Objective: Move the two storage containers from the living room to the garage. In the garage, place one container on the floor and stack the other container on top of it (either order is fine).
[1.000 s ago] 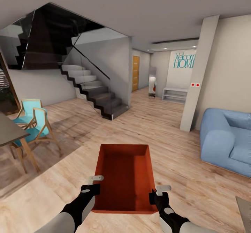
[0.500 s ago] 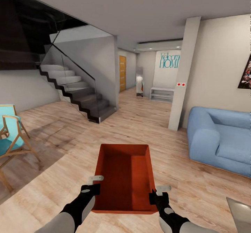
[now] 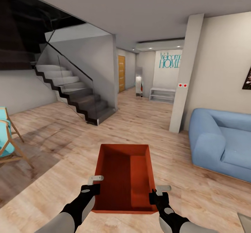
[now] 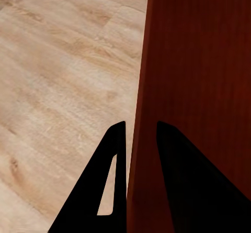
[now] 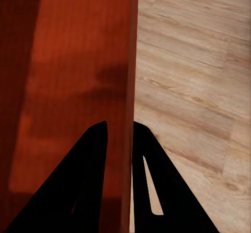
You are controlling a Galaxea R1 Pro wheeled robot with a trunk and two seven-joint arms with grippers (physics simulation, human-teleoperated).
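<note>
I hold one orange-red storage container (image 3: 124,177) level in front of me, above the light wood-plank floor of the living room. My left gripper (image 3: 91,187) is shut on the container's left wall near the near corner. My right gripper (image 3: 157,193) is shut on the right wall. In the left wrist view the black fingers (image 4: 112,165) straddle the thin wall of the container (image 4: 198,60). The right wrist view shows the same pinch, fingers (image 5: 91,165) on either side of the container (image 5: 78,50) wall. The tray is empty. The garage is out of view.
A dark staircase (image 3: 76,97) with a glass rail rises at the left. A blue sofa (image 3: 223,145) stands at the right beside a white pillar (image 3: 186,72). A teal chair (image 3: 5,138) is at the left edge. Ahead a hallway leads to an orange door (image 3: 121,73) and a white shelf (image 3: 162,95).
The camera has turned to the right: the staircase and chairs slid left, the table left the picture, more of the sofa shows. Container and grippers keep their place in the view.
</note>
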